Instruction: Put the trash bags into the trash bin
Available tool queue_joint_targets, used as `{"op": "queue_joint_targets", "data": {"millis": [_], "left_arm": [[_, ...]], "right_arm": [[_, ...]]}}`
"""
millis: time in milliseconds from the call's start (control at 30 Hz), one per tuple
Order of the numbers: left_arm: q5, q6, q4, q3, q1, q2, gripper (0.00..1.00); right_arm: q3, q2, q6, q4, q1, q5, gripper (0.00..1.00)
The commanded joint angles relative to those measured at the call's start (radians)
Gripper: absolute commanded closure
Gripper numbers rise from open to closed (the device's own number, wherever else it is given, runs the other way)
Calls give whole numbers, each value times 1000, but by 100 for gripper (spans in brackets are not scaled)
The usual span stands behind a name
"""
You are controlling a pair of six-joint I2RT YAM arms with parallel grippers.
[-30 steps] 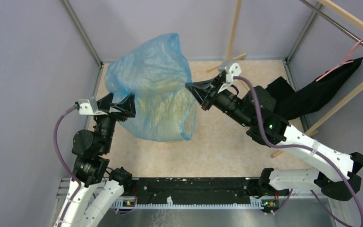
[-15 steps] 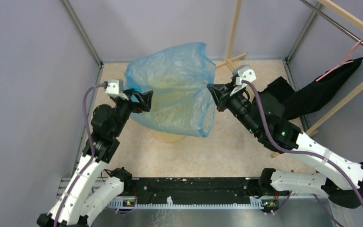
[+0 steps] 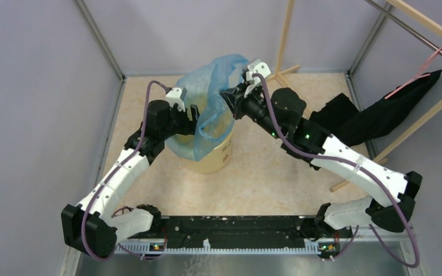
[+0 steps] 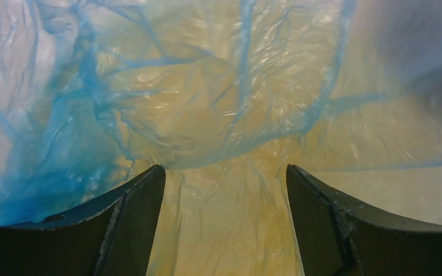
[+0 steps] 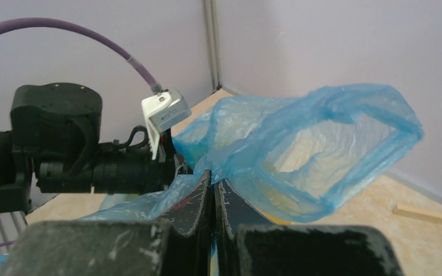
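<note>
Both arms have drawn toward each other since a moment ago, bringing the trash bag (image 3: 210, 92) down onto the trash bin (image 3: 217, 158). The light-blue film now billows above the bin's mouth. Part of it hangs down over the left side of the rim, and the pale-yellow front wall shows bare. The right fingers (image 5: 198, 198) are pressed together on a fold of the bag's edge, holding it up above the far side of the bin with the bag's mouth gaping beyond them. The left fingers (image 4: 129, 221) stand wide apart at the bin's left rim. Crinkled blue film fills the view ahead of them, with yellow showing through it. Whether the film actually touches either left finger cannot be told. A black cloth (image 3: 391, 112) hangs from a pink hanger on the rail at the right, well apart from the bin.
</note>
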Motion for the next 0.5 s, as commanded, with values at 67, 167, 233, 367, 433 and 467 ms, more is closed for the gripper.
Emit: {"op": "queue_joint_targets", "data": {"millis": [67,167,233,367,433,467], "left_arm": [[108,7,-8,56,2,16,18],[140,8,5,51,2,0,14],[175,7,24,44,3,-9,14],[241,-23,44,37,3,25,14],[276,-52,53,36,3,59,16],[298,-66,64,31,2,78,18]], "right_arm": [[79,62,119,-12,-122,-114,100],[16,28,111,12,-125,-103,100],[-22,7,111,17,-130,-91,100],[-35,-11,117,-13,-140,-91,100],[-38,-16,113,-5,-141,-97,100],[-38,-16,111,2,-141,-98,100]]}}
